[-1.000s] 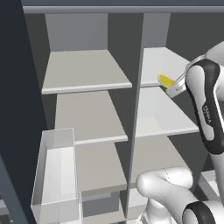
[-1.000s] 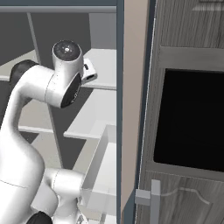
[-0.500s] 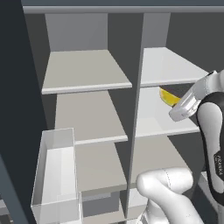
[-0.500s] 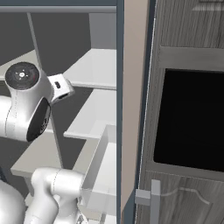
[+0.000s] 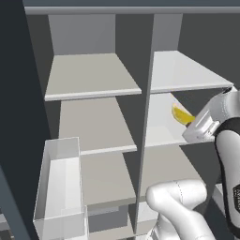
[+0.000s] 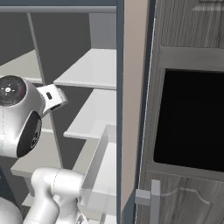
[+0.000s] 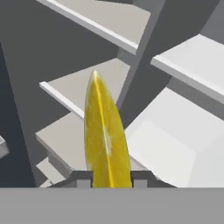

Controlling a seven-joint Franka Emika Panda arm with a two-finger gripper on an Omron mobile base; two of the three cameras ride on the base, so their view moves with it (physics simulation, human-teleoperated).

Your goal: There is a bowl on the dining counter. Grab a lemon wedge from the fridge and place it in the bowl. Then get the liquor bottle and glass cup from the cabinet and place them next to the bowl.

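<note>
Gripping a yellow lemon wedge (image 7: 106, 142), with the jaws closed on its lower end, one dark fingertip (image 7: 81, 178) pressed to each side. Seen in the hand view as a long pointed slice standing upright between the tips, its pale midline running up to the point. Held clear of every shelf, in front of the open fridge (image 5: 150, 84), at the right-hand column of shelves. Seen from the left base view as a small yellow curve (image 5: 182, 115) at the end of the white hand, level with the gap between the top right shelf (image 5: 185, 72) and the white shelf below it (image 5: 161, 133). Left of the central divider (image 5: 146, 126), grey shelves stacked one under another. Lower left, a clear door bin (image 5: 58, 187) on the fridge door. From the right base view, a dark oven window (image 6: 190, 118) set in wood-grain cabinet fronts beside the fridge.
</note>
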